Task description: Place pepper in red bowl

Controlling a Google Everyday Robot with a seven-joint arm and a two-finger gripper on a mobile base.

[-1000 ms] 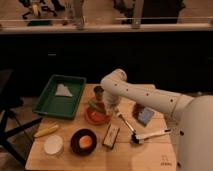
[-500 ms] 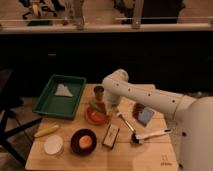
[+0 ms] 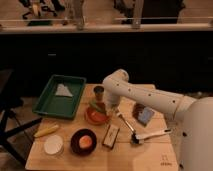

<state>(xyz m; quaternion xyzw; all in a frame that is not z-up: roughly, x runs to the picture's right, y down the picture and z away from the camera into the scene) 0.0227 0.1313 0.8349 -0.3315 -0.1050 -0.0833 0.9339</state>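
Your pincer (image 3: 106,106) hangs low over the red bowl (image 3: 96,116), at the end of the white arm (image 3: 150,97) that reaches in from the right side, and you cannot tell from this view if it is open or closed, because the wrist of the arm covers it. The pepper (image 3: 97,106) shows as a small dark green shape at the back part of the red bowl, just beside the pincer on its left; it seems to lie on or above the bowl's rim, but you cannot tell if it rests in the bowl or if the pincer holds it. Just behind the bowl stands a small dark cup (image 3: 99,91), upright. To the left of the cup and bowl you see a green tray (image 3: 48,100) with a pale crumpled thing (image 3: 63,90) lying inside it. In front of the red bowl, nearer to the front edge of the wooden tabletop (image 3: 150,157), there is a dark bowl (image 3: 74,144) that holds an orange object (image 3: 85,142). Left of the dark bowl lies a white round disc (image 3: 53,145), and behind the disc a yellow long item (image 3: 46,131) lies near the left edge. To the right of the dark bowl a pale tan block with dark edges (image 3: 111,136) lies on the tabletop, and further right a white-handled utensil (image 3: 151,134) lies. Near the arm a bluish packet (image 3: 145,115) lies.
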